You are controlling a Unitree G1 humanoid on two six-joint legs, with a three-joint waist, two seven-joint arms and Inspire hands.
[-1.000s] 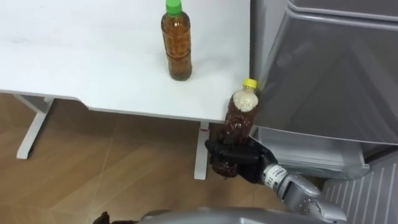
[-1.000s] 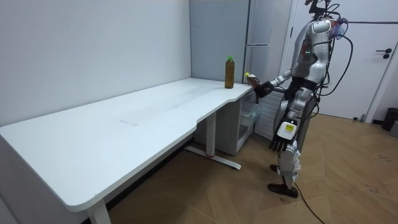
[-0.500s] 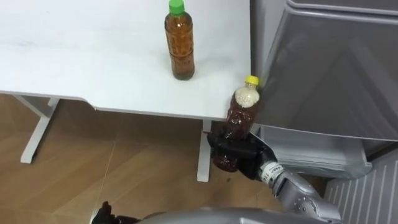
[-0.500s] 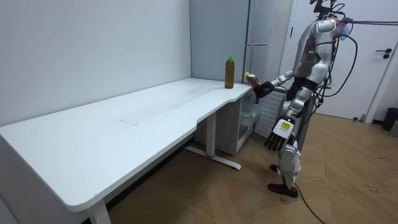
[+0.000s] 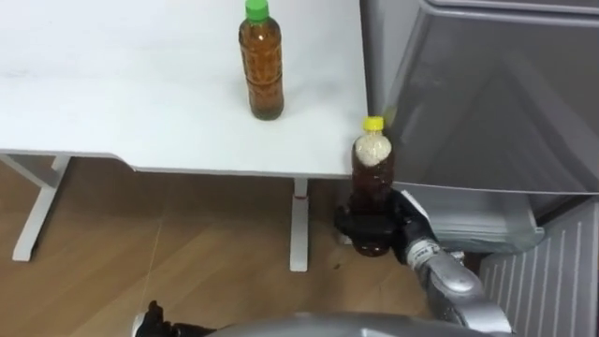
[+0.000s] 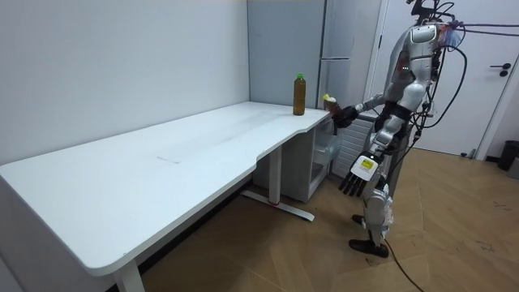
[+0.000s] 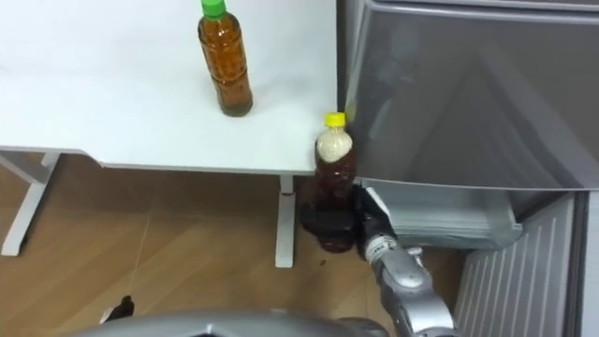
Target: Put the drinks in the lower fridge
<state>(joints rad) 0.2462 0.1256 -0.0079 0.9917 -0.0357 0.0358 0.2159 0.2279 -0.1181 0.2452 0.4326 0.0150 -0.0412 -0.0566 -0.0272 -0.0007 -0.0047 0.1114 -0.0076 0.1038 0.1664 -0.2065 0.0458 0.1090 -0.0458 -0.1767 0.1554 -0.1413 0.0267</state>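
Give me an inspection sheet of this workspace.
Surface: white table, holding one bottle.
Job's things: green-cap bottle upright on the table near its fridge end; yellow-cap bottle upright in the right hand, just off the table's edge.
Clutter: nothing seen.
Hands: right hand curled round the yellow-cap bottle's base; left hand hangs open at the robot's side.
Cables: nothing seen.
Surroundings: grey fridge beside the table; wooden floor.
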